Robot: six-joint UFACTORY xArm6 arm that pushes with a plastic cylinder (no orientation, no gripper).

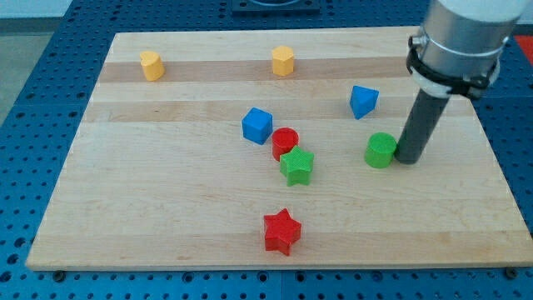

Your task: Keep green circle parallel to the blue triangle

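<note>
in the camera view, the green circle (381, 150) serves as the landmark: it sits on the wooden board (166, 208) toward the view's right, about midway between the board's top and bottom edges. my tip (407, 159) stands just beside it on the view's right, and it seems to touch the circle's side, though the contact line is hard to make out. there is no claw here to spread or pinch, only the straight dark rod. the blue triangle (363, 101) lies near the green circle, toward the view's top and slightly to the left. to the circle's left, well apart, the green star (296, 166) touches the red circle (285, 142), and the blue cube (257, 125) sits just beyond them, up and left. the red star (281, 231) lies down and left of the green circle, near the board's bottom edge. two yellow blocks rest far up and left: one yellow block (283, 61) nearer, the other yellow block (151, 65) farthest away.
</note>
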